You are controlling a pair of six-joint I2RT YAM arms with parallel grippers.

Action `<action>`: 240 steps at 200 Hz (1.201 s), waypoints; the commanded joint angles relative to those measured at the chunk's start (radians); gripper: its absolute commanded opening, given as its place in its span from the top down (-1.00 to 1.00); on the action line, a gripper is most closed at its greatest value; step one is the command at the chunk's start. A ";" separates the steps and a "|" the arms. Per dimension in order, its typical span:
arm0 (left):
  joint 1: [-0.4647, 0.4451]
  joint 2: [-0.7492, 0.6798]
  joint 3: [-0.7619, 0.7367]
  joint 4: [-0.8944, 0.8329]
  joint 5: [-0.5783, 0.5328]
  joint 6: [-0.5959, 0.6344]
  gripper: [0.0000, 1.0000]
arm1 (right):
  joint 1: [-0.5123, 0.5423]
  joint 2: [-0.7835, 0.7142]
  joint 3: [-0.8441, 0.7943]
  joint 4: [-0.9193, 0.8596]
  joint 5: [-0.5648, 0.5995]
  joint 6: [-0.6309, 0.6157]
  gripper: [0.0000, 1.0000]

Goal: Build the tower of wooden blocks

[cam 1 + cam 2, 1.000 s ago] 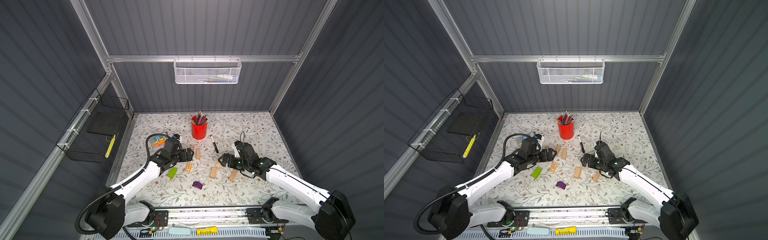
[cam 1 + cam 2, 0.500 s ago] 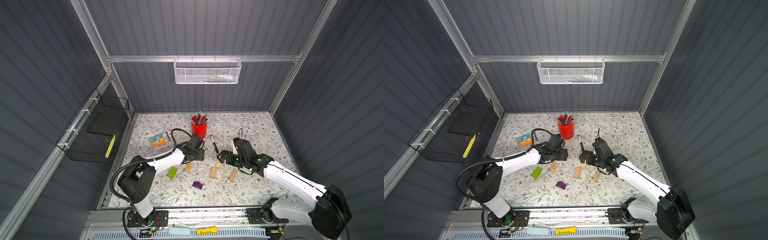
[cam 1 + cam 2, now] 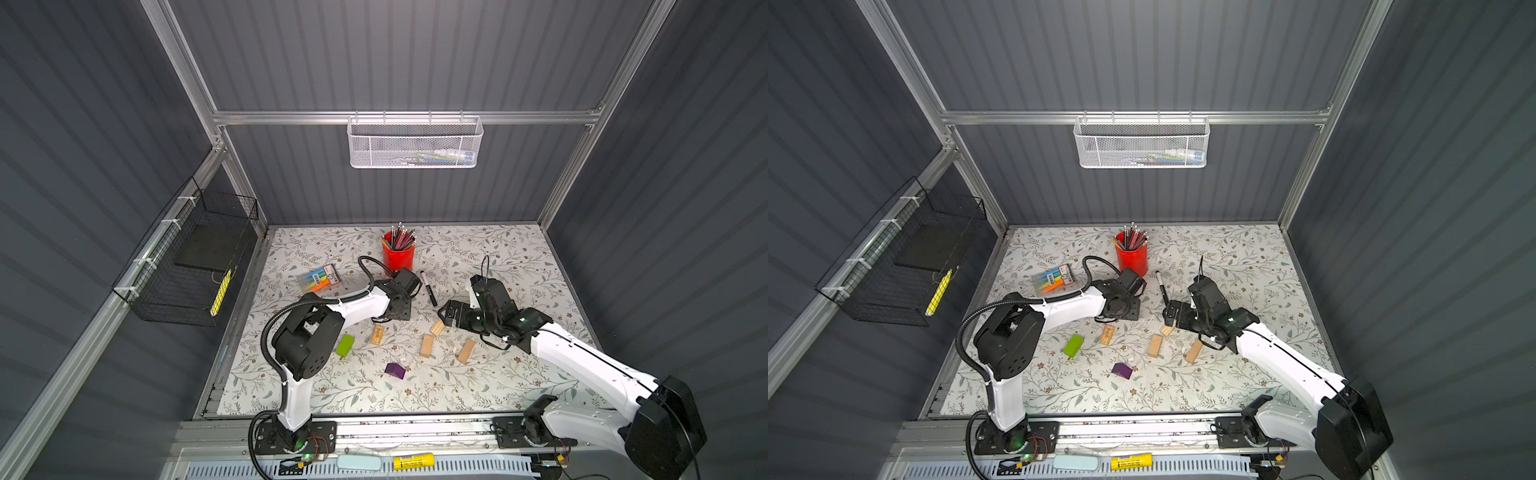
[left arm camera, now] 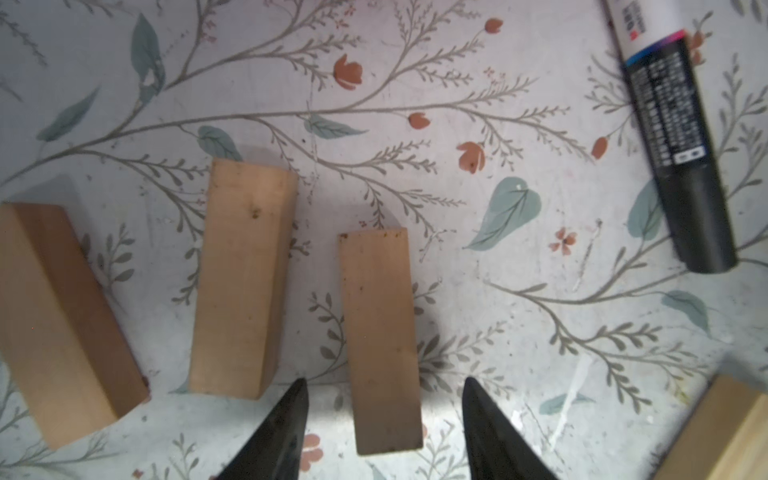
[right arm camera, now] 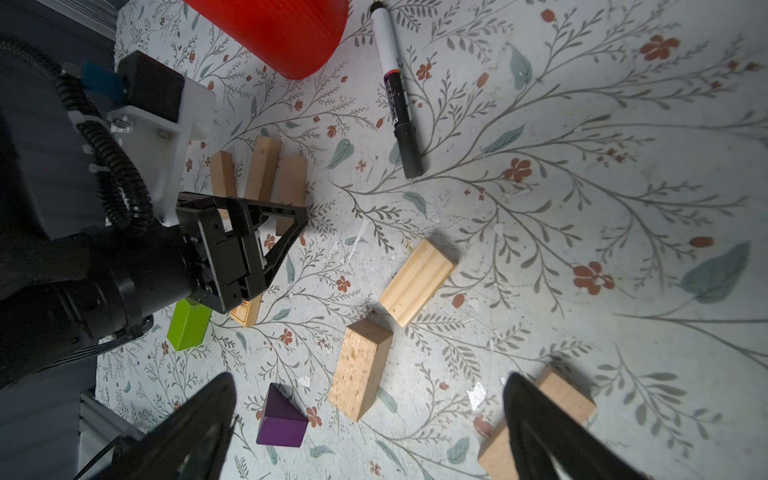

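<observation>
Three pale wood blocks (image 4: 245, 278) lie side by side on my floral table (image 3: 478, 257) near the red cup (image 3: 398, 259); my left pincer (image 4: 384, 380) straddles one, jaws parted clear of it. One lime-green block (image 3: 345, 345) and one purple block (image 3: 395, 370) lie apart. My right pincer (image 5: 370, 374) gapes wide above other bricks (image 5: 361, 370). Print on the marker (image 4: 673, 166) is too blurred to read.

High top views over whole table (image 3: 498, 257); close downward wrist views, both with marker (image 4: 673, 153).

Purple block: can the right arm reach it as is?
Probably yes: the purple block lies alone, nothing on or against it; the right gripper is open close by. A tan block lies flat between them, easy to clear.
</observation>
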 commanded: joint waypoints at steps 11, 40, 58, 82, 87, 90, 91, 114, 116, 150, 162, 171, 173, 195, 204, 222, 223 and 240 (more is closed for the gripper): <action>-0.007 0.034 0.046 -0.046 -0.007 -0.045 -0.09 | -0.007 -0.011 0.002 -0.009 0.011 -0.019 -0.98; -0.007 0.065 0.074 -0.069 0.002 -0.064 0.02 | -0.011 -0.009 0.002 -0.005 0.007 -0.023 -0.98; -0.007 0.071 0.079 -0.075 0.008 -0.080 0.11 | -0.013 -0.008 0.001 -0.006 0.006 -0.023 -0.98; -0.012 0.076 0.088 -0.097 0.007 -0.101 0.24 | -0.012 -0.008 -0.005 -0.003 0.004 -0.023 -0.98; -0.015 0.076 0.088 -0.101 0.008 -0.106 0.26 | -0.014 -0.010 -0.006 -0.002 0.004 -0.021 -0.98; -0.016 0.077 0.088 -0.103 0.009 -0.106 0.27 | -0.014 -0.010 -0.007 -0.002 0.003 -0.021 -0.98; -0.017 0.077 0.088 -0.103 0.009 -0.108 0.27 | -0.014 -0.011 -0.007 -0.002 0.002 -0.021 -0.98; -0.035 0.077 0.088 -0.133 0.014 -0.127 0.36 | -0.016 -0.013 -0.011 -0.001 -0.004 -0.021 -0.98; -0.036 0.076 0.088 -0.134 0.014 -0.130 0.37 | -0.017 -0.011 -0.011 -0.001 -0.005 -0.021 -0.98; -0.077 0.064 0.088 -0.149 0.026 -0.165 0.47 | -0.030 -0.019 -0.026 0.005 -0.025 -0.014 -0.98; -0.092 0.062 0.088 -0.167 0.015 -0.177 0.51 | -0.036 -0.022 -0.033 0.004 -0.029 -0.012 -0.98; -0.099 0.056 0.088 -0.172 0.012 -0.195 0.54 | -0.040 -0.029 -0.039 0.004 -0.031 -0.010 -0.98; -0.101 0.054 0.088 -0.169 0.013 -0.198 0.55 | -0.040 -0.031 -0.041 0.005 -0.031 -0.010 -0.98; -0.124 0.050 0.073 -0.156 0.034 -0.234 0.60 | -0.056 -0.040 -0.057 0.004 -0.037 -0.008 -0.98; -0.133 0.051 0.075 -0.161 0.033 -0.244 0.62 | -0.063 -0.040 -0.063 0.004 -0.041 -0.006 -0.98; -0.154 0.051 0.084 -0.184 0.014 -0.267 0.65 | -0.073 -0.071 -0.073 0.004 -0.047 -0.004 -0.98; -0.155 0.052 0.084 -0.185 0.014 -0.268 0.65 | -0.074 -0.072 -0.074 0.004 -0.047 -0.004 -0.98; -0.175 0.050 0.084 -0.200 0.000 -0.294 0.67 | -0.082 -0.083 -0.082 0.002 -0.051 -0.004 -0.98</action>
